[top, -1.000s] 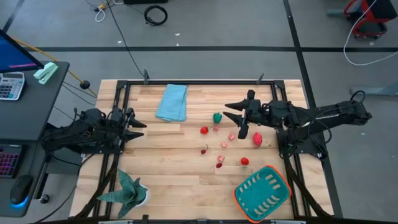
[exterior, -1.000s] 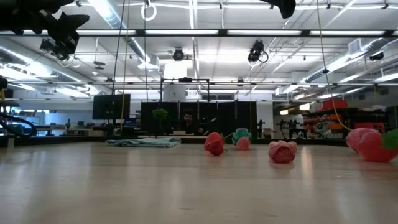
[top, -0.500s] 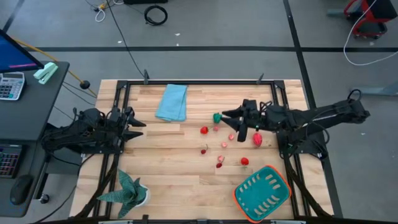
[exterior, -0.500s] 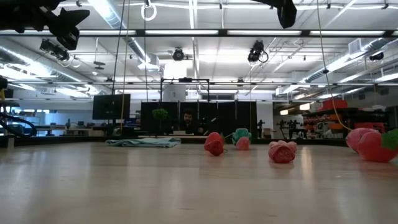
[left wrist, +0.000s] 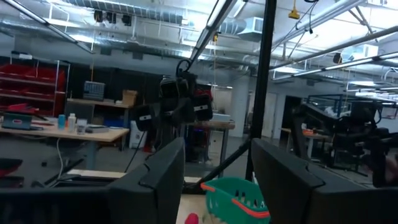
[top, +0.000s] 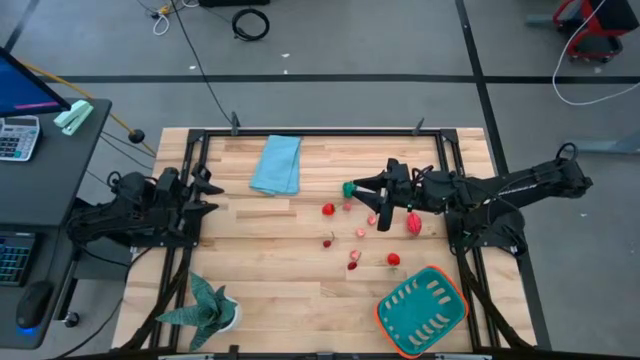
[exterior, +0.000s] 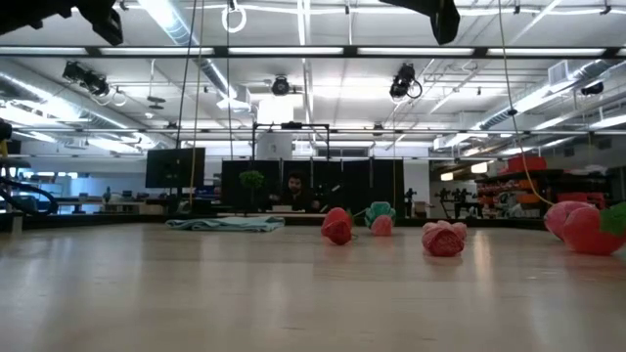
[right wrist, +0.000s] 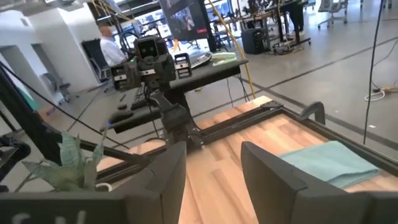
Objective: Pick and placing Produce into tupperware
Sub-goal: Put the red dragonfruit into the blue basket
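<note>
The produce is scattered right of the table's middle in the high view: a green piece point(top: 349, 188), red ones point(top: 328, 209) point(top: 393, 259), pink ones point(top: 372, 219) point(top: 360, 232) and a bigger pink-red one point(top: 414, 222), all resting on the wood. The teal tupperware point(top: 422, 310) with its orange rim stands at the near right corner. My right gripper point(top: 368, 203) point(right wrist: 211, 168) is open, above the green and pink pieces and touching none. My left gripper point(top: 208, 197) point(left wrist: 214, 168) is open near the left edge.
A light blue folded cloth point(top: 277, 163) lies near the far edge. A green star-shaped plant point(top: 205, 305) stands at the near left corner. In the low view, produce pieces point(exterior: 336, 225) point(exterior: 444, 238) sit on the wood. Bare wood lies between the arms.
My right gripper has moved toward the table's left, coming over the green and pink pieces, and has stayed open. My left gripper has drawn back a little toward the left edge and risen, staying open. The produce has not moved.
</note>
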`<action>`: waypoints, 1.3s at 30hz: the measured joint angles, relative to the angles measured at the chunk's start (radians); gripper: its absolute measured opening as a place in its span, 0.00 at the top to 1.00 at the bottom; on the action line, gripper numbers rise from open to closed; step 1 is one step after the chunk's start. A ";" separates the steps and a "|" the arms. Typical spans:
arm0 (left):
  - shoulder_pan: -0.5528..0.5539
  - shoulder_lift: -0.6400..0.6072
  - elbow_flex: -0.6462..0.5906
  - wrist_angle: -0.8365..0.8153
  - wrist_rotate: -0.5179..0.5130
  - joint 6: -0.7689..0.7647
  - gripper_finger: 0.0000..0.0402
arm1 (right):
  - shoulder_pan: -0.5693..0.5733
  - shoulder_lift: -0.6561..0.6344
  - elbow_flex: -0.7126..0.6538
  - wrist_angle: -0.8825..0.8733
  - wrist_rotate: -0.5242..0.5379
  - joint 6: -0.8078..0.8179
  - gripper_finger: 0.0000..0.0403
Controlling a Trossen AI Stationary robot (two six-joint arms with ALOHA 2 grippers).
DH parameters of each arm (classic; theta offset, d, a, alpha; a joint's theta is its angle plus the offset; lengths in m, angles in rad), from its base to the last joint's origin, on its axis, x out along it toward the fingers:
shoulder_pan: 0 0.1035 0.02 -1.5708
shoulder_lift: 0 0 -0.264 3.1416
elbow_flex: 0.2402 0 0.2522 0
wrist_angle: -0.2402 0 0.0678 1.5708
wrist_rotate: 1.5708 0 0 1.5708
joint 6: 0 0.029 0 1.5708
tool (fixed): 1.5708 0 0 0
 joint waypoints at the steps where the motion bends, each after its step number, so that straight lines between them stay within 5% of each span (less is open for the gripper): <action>1: 0.000 0.000 0.000 0.000 0.000 0.002 0.53 | 0.000 -0.002 0.000 0.000 0.000 -0.001 0.60; 11: 0.000 0.000 0.000 0.015 0.000 0.179 0.52 | -0.018 -0.017 0.000 0.057 0.003 -0.088 0.60; 22: 0.000 0.000 0.000 0.000 0.000 0.153 0.53 | -0.013 -0.047 0.000 0.081 -0.001 0.008 0.60; 39: 0.000 0.000 0.000 0.001 0.000 0.155 0.56 | -0.075 -0.024 0.000 0.145 0.061 -0.132 0.60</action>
